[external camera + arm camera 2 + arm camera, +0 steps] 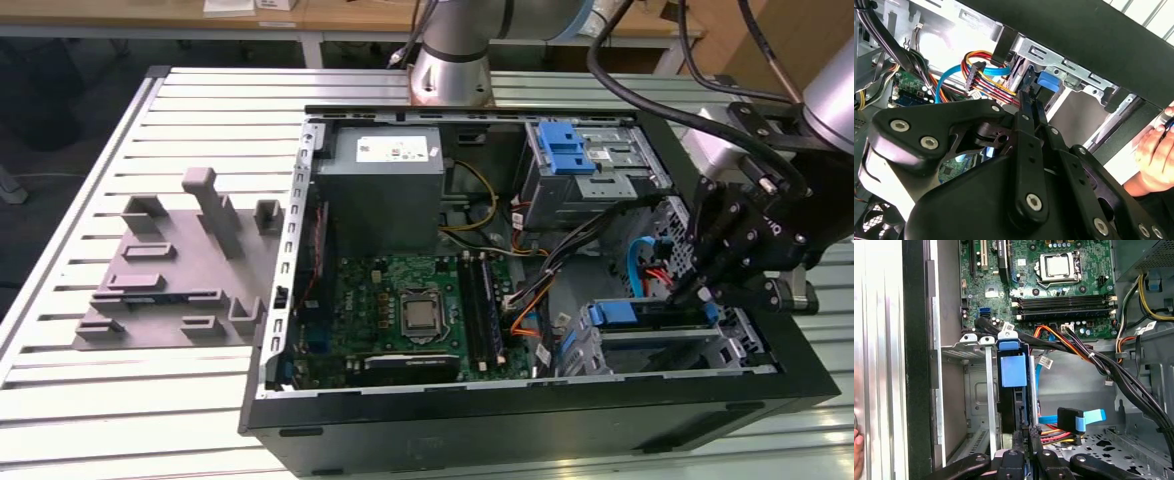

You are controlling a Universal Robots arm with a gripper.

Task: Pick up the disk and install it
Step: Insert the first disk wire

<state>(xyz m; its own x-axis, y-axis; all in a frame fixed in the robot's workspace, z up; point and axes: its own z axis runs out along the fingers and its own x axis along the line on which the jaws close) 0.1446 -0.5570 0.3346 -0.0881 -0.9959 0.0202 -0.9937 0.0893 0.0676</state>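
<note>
Disk (pixel 1014 371) sits edge-up in its bay, blue handle outward; my tool (pixel 1026 432), fingers together, presses its end to seat it.

Disk (pixel 1014 371) mostly hidden in bay; end effector (pixel 1026 432) cut off by frame edge.

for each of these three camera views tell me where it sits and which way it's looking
Exterior view: off the arm, above the table, looking down into the open computer case; arm and pincer show.
First wrist view: on the arm, facing the disk and motherboard.
Second wrist view: behind the pincer, facing the case wall.
All three share the blue handle.
</note>
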